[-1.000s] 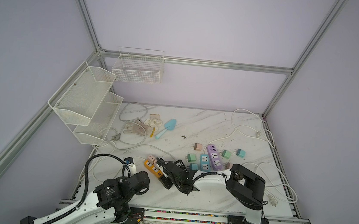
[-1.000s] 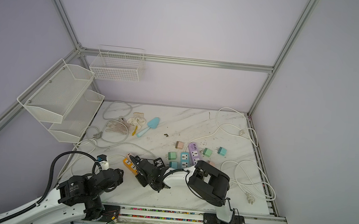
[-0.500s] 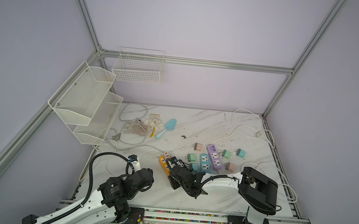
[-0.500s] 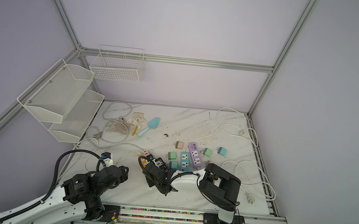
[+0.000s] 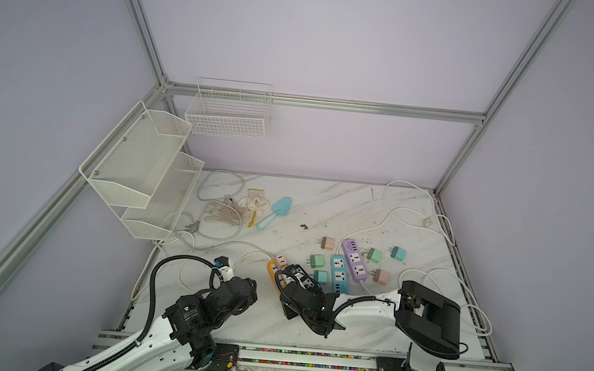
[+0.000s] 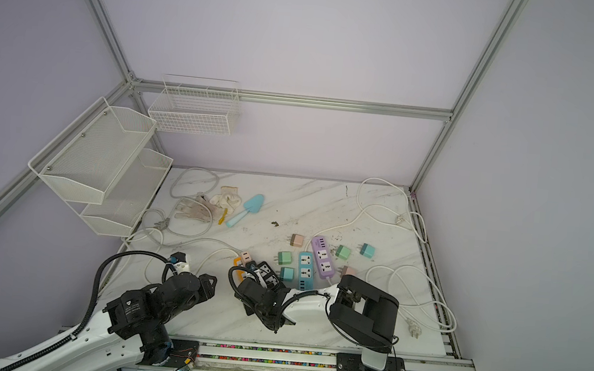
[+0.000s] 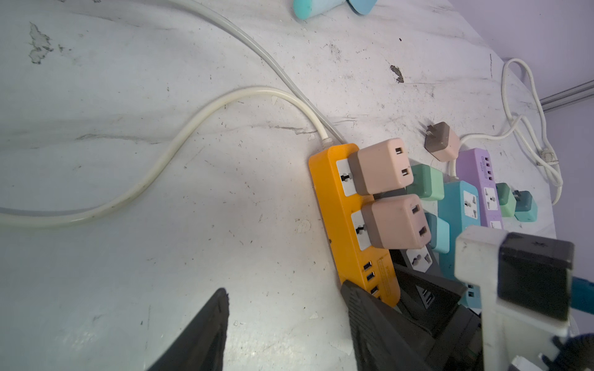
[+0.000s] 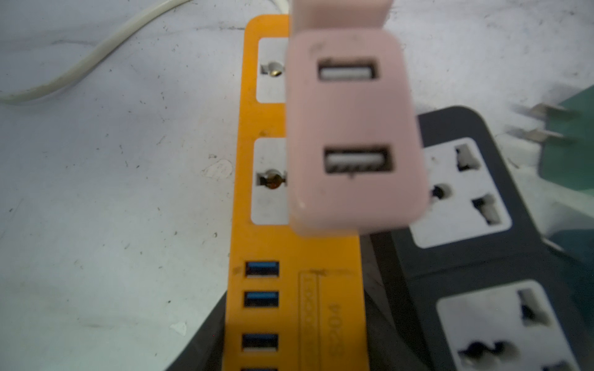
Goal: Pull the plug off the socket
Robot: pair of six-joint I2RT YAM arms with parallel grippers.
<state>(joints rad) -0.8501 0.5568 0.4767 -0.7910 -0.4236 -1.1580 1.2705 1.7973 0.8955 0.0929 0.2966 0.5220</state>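
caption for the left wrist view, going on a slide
Open left gripper faces an orange power strip with two pink plugs seated in its sockets

1. We see a pink adapter [image 8: 353,128] plugged into the orange power strip [image 8: 266,244], two USB ports facing us.
2. A second pink adapter [image 8: 337,13] sits just beside it, mostly cut off in the right wrist view.
3. The right gripper [image 8: 295,327] clamps the strip's blue-port end, dark fingers [image 8: 209,340] against both edges.
4. A black power strip [image 8: 466,257] touches the orange one; a green adapter [image 8: 565,151] lies beside it.
5. A white cable [image 8: 80,61] crosses the marble tabletop [image 8: 96,225].
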